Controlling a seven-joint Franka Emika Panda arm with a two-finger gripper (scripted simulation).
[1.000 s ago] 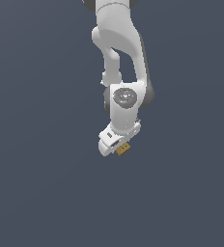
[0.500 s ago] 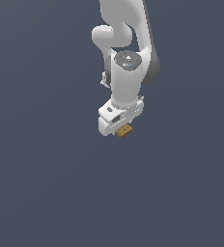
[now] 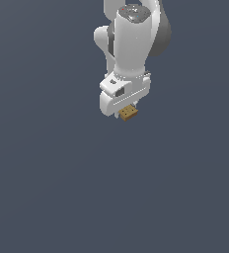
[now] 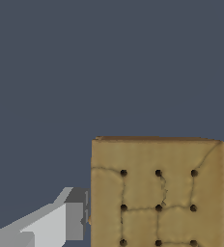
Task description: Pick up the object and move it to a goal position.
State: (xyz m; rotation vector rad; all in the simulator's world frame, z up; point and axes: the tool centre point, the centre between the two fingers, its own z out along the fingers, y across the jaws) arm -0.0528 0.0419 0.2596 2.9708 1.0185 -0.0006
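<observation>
I've raised the gripper (image 3: 128, 111) toward twelve o'clock over the last second, fingers (image 4: 74, 220) clamped on the block (image 3: 128, 113), so transport is underway.

This is a bare simulated scene, not a real room: an even, flat slate-grey backdrop (image 3: 47, 188) fills both views with no walls, furniture or texture. The white Panda arm (image 3: 132, 44) is smooth, evenly shaded and free of cables, as a render looks. Just below its hand (image 3: 126, 106), the tan block (image 3: 128, 113) shows a flat, painted-on pattern of dark dots in the wrist view.
</observation>
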